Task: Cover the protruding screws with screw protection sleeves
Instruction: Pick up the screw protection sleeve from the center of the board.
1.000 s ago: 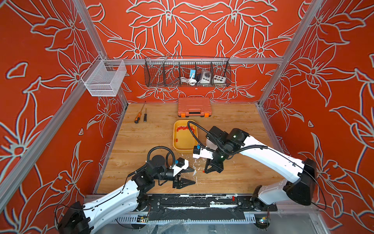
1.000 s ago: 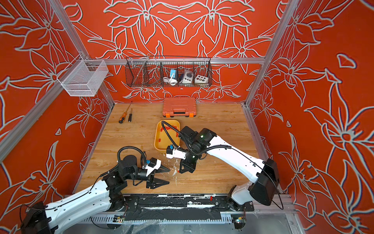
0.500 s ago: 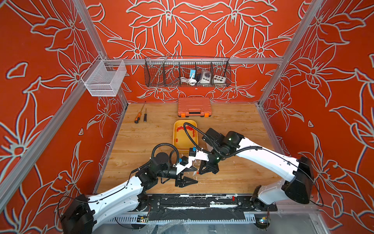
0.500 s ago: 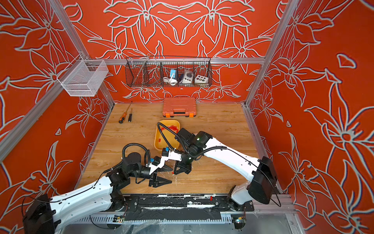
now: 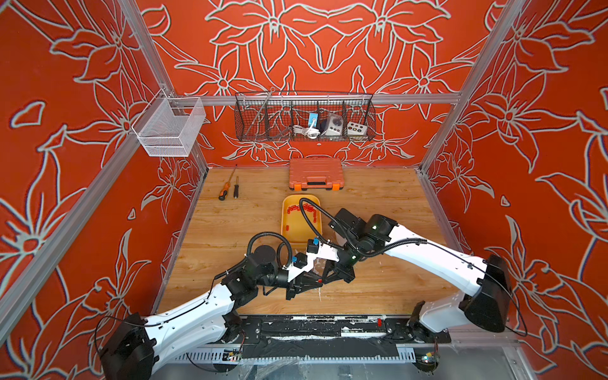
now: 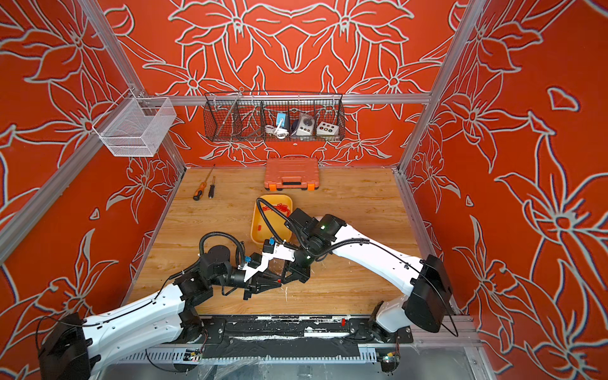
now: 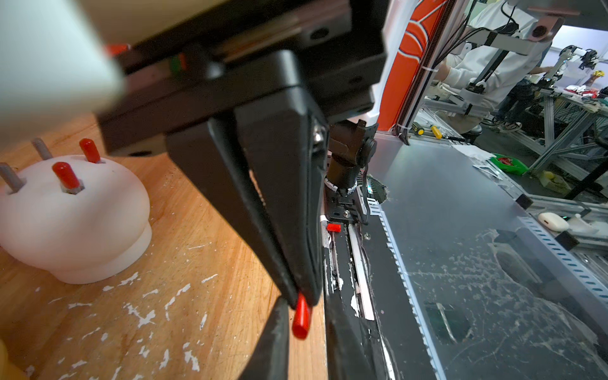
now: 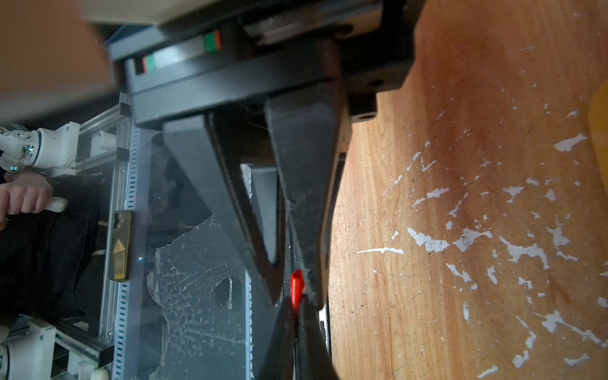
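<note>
Mid-handover: left gripper [image 7: 302,297] and right gripper [image 8: 295,297] both pinched shut on one red sleeve [image 7: 301,317]; next, probably, right releases; left carries it onto a bare stud [image 7: 11,177]

You see a bright red sleeve [image 7: 301,317], two red caps [image 7: 65,174] and two bare grey studs [image 7: 11,177] on a white dome [image 7: 82,230]. Yellow tray [image 5: 294,237], orange tool case [image 5: 316,171]. Light wood tabletop [image 7: 197,223] is flecked white. Orange-red walls [image 5: 82,98] carry white flower outlines.
</note>
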`<state>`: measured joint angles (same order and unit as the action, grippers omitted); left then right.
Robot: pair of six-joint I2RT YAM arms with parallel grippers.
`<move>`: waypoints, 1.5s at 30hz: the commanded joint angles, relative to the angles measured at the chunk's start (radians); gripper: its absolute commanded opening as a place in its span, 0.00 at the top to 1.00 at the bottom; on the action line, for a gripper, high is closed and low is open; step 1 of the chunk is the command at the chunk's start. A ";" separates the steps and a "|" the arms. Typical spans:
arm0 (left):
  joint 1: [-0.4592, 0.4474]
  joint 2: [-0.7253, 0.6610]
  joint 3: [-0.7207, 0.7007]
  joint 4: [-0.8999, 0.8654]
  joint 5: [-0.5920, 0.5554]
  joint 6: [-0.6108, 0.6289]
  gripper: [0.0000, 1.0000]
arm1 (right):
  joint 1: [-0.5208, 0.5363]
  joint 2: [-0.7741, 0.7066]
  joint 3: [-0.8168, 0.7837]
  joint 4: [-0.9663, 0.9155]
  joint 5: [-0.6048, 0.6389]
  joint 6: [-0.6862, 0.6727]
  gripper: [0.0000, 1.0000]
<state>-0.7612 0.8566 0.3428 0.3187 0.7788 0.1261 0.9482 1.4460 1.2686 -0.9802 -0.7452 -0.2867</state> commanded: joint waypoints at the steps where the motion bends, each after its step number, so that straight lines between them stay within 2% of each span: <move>1: -0.006 -0.007 0.025 -0.011 0.037 -0.034 0.91 | 0.015 -0.031 -0.016 0.037 0.025 -0.067 1.00; 4: -0.006 -0.009 0.023 -0.011 0.036 -0.035 1.00 | 0.015 -0.036 -0.016 0.043 0.024 -0.065 1.00; 11: -0.006 -0.016 0.031 0.012 -0.004 -0.081 1.00 | 0.015 -0.053 -0.018 0.076 0.039 -0.047 0.99; 12: -0.006 -0.016 0.036 0.019 -0.022 -0.100 1.00 | 0.015 -0.062 -0.021 0.090 0.060 -0.034 0.84; 13: -0.006 -0.016 0.040 0.025 -0.056 -0.123 1.00 | 0.015 -0.076 -0.020 0.100 0.081 -0.029 0.74; 15: -0.006 -0.020 0.047 0.033 -0.120 -0.166 1.00 | 0.014 -0.129 -0.032 0.146 0.134 -0.004 0.59; 17: -0.004 -0.026 0.051 0.049 -0.212 -0.213 1.00 | 0.007 -0.230 -0.080 0.261 0.199 0.035 0.50; 20: 0.024 -0.031 0.056 0.113 -0.299 -0.294 1.00 | -0.028 -0.450 -0.253 0.586 0.356 0.161 0.38; 22: 0.073 -0.014 0.054 0.199 -0.301 -0.372 1.00 | -0.078 -0.575 -0.390 0.807 0.373 0.255 0.27; 23: 0.107 0.002 0.050 0.260 -0.283 -0.419 1.00 | -0.107 -0.623 -0.446 0.901 0.358 0.299 0.26; 26: 0.173 0.064 0.048 0.436 -0.220 -0.519 1.00 | -0.173 -0.689 -0.580 1.131 0.309 0.429 0.27; 29: 0.178 0.099 0.085 0.481 -0.188 -0.520 1.00 | -0.205 -0.663 -0.672 1.333 0.274 0.575 0.32; 32: 0.178 0.110 0.118 0.500 -0.164 -0.517 1.00 | -0.243 -0.577 -0.719 1.527 0.177 0.711 0.35; 36: 0.178 0.117 0.132 0.538 -0.154 -0.509 1.00 | -0.290 -0.439 -0.750 1.826 0.056 0.902 0.47; 42: 0.178 0.125 0.128 0.574 -0.163 -0.529 1.00 | -0.322 -0.229 -0.764 2.323 -0.049 1.180 0.50; 43: 0.178 0.125 0.127 0.579 -0.164 -0.531 1.00 | -0.324 -0.201 -0.760 2.387 -0.062 1.216 0.50; 45: 0.178 0.160 0.123 0.591 -0.159 -0.535 1.00 | -0.324 -0.160 -0.737 2.390 -0.079 1.243 0.55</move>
<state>-0.5873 0.9932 0.4603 0.8490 0.6010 -0.3901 0.6281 1.2484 0.5159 1.1481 -0.7441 0.7952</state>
